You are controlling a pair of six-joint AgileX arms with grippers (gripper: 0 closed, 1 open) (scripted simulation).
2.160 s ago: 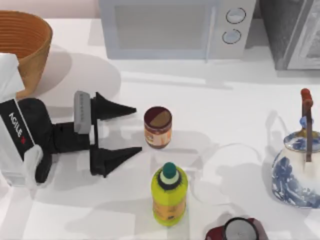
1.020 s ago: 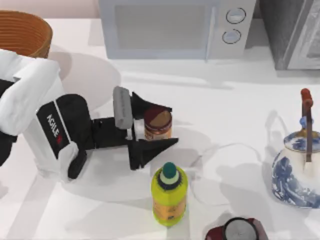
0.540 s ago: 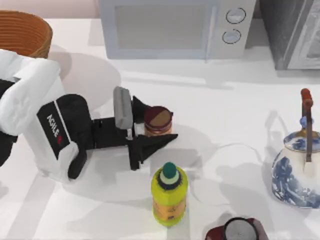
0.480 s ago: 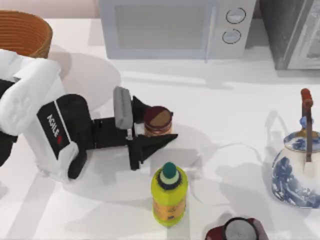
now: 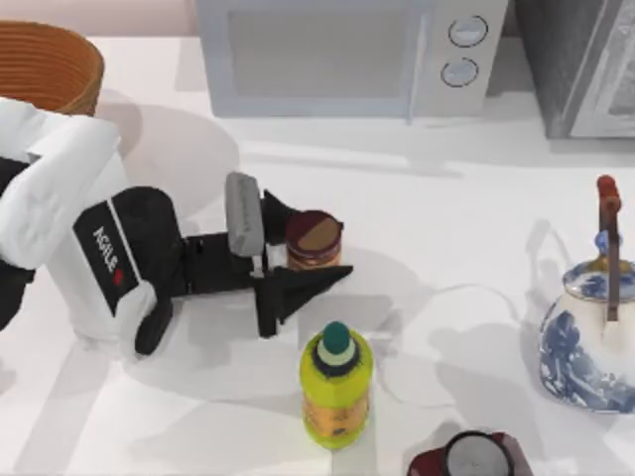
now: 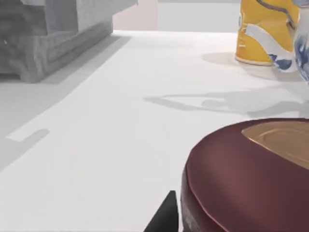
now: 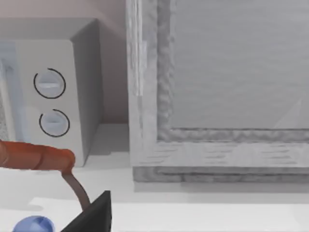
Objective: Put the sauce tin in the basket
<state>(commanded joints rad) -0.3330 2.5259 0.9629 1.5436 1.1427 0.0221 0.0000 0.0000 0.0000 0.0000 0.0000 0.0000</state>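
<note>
The sauce tin [image 5: 315, 239], short with a maroon top and an orange label, sits at the table's middle left. My left gripper [image 5: 325, 248] reaches in from the left and is shut on the sauce tin, one dark finger on each side. In the left wrist view the tin's maroon top [image 6: 241, 174] is very close, with a dark fingertip [image 6: 164, 217] beside it. I cannot tell whether the tin is off the table. The woven basket [image 5: 50, 61] stands at the far left corner, behind my left arm. Part of my right gripper [image 7: 94, 216] shows in the right wrist view.
A yellow-green bottle [image 5: 335, 385] stands just in front of the tin. A microwave [image 5: 347, 55] lines the back edge, with a grey cabinet [image 5: 580, 59] beside it. A blue-and-white teapot [image 5: 590, 337] sits at the right, and a dark red round object [image 5: 471, 456] at the front edge.
My left gripper moved right from an open stance short of the tin, straddled it and shut on it. Over the last half second nothing has visibly moved.
</note>
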